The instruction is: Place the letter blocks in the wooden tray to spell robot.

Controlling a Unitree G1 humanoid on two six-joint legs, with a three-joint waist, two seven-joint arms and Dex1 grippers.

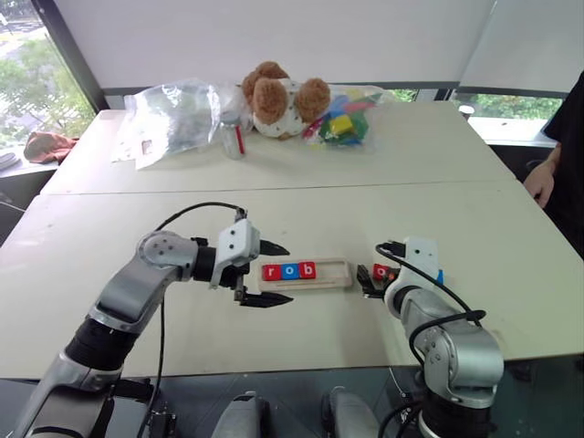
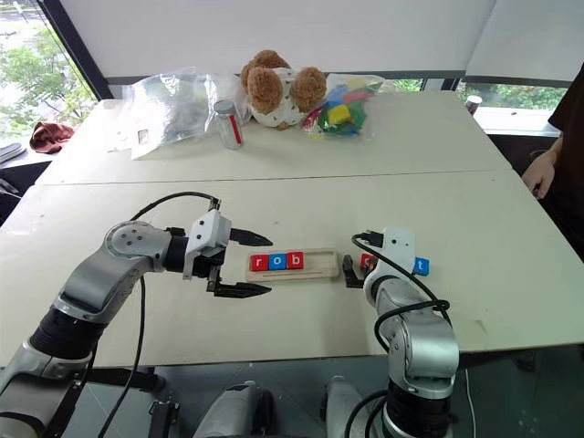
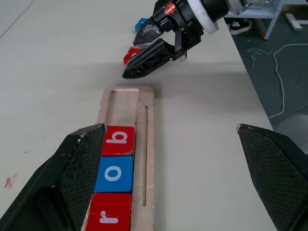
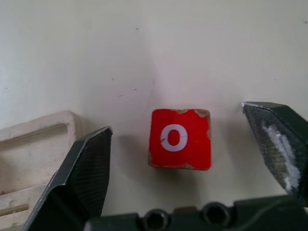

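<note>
The red square "o" letter block, lying just beside the pale wooden tray, sits between the right gripper's spread fingers, so centre it squarely before pinching.

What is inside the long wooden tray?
Inside the wooden tray sit three letter blocks in a row: red r, blue o and red b. The rest of the tray is bare wood. What lies under the blocks is covered.

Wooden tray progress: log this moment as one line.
wooden tray: r, o, b placed | red o block: on table between open right gripper fingers | left gripper: open, beside tray
</note>
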